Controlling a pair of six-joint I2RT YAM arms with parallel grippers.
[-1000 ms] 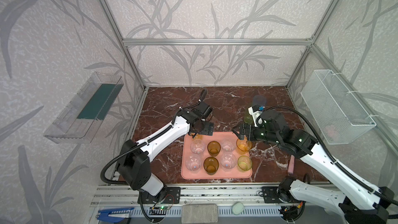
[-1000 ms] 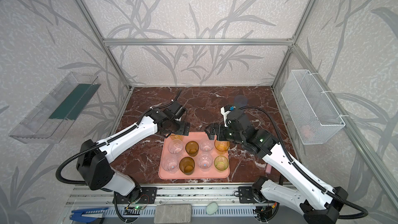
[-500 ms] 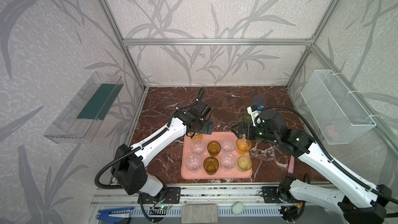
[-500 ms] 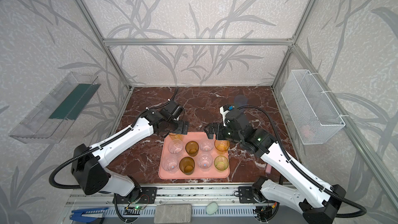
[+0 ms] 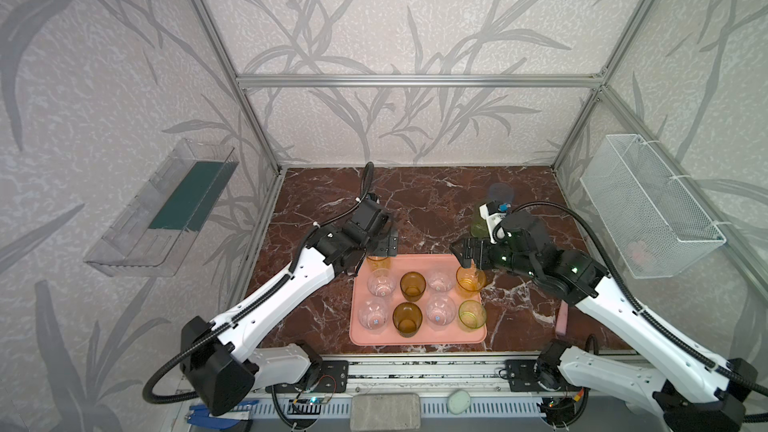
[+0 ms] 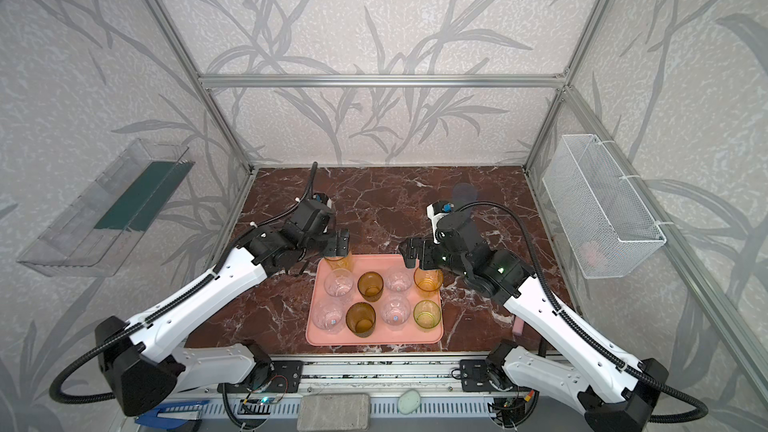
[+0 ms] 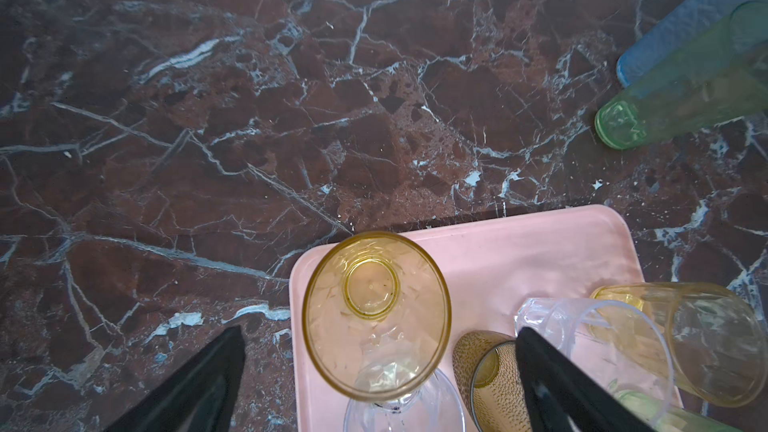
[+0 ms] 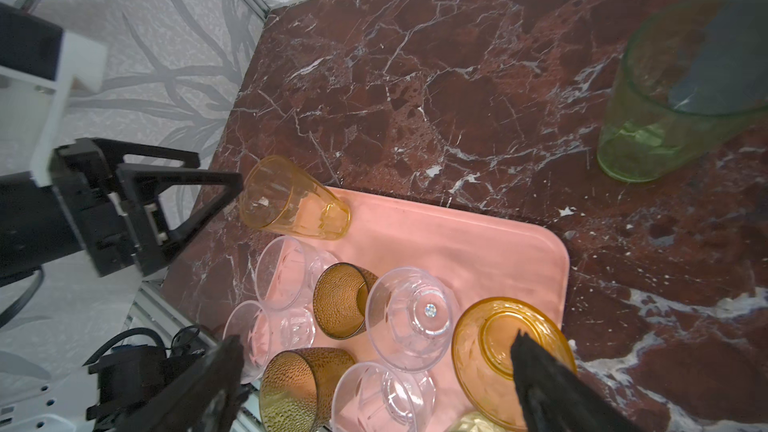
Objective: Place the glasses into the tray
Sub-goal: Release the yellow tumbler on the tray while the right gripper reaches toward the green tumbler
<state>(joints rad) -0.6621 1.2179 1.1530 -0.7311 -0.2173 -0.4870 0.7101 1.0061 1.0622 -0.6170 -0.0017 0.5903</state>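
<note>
Position report, reading the top views as a clock face with the back wall at 12. The tray [image 5: 428,263] lies at 6 o'clock on the surface [image 5: 436,201] and carries nine glasses [image 5: 412,286]: eight in two rows, plus a tall yellow glass [image 5: 378,261] in its 11 o'clock corner. Two are outside it, a tall green glass [image 5: 477,224] and a tall blue glass [image 6: 464,193]. Both stand on the surface at about 1 o'clock from the tray, the blue one beyond the green. The left gripper [image 5: 380,249] has its fingers [image 7: 208,388] apart on either side of the yellow glass and grips nothing. The right gripper [image 5: 467,253] is likewise empty, its fingers [image 8: 548,384] spread above the tray's 1 o'clock corner and pointing towards 9 o'clock. The relation that matters is that the green glass lies at roughly 12 to 1 o'clock from the right fingers. It is just beside that wrist and not in front of the opening. Its long axis is vertical, so in my judgement the wrist must swing round for a side-on hold. The right arm is clearly nearer; the left is well apart. In both top views the right wrist masks the green glass, only partly in the left one and almost wholly or entirely in the right one. The right wrist view shows its open mouth and upright wall, and the left wrist view shows both bases just beside each other and clear of the tray.
</note>
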